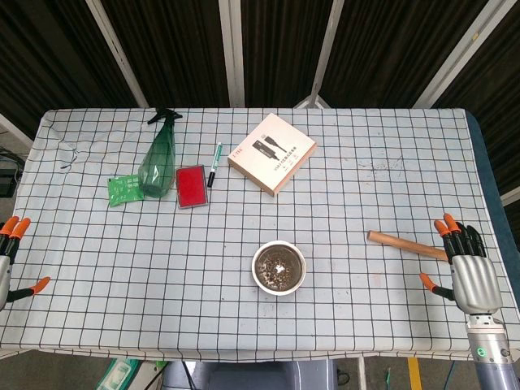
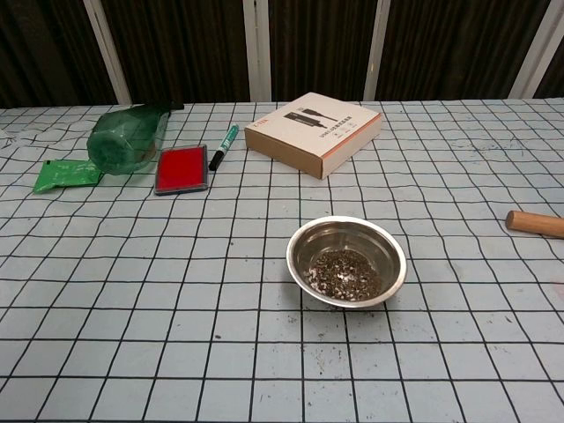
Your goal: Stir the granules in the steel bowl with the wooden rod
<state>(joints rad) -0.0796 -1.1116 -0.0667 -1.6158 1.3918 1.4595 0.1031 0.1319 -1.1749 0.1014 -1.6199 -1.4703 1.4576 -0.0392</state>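
While nothing was yet held, I noted my left hand (image 1: 11, 260) at the head view's lower-left edge, fingers apart. The steel bowl (image 1: 279, 267) sat lower centre, its granules (image 2: 345, 272) loose and likely light. The wooden rod (image 1: 406, 244) lay flat at right: I judged it stiff, light, best gripped mid-shaft. My right hand (image 1: 470, 275), fingers spread and empty, was just beside its near end.

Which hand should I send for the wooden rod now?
Right. The wooden rod lies beside the right hand, its near end by the fingertips. The left hand sits at the opposite table edge, beyond the steel bowl. Both hands are open.
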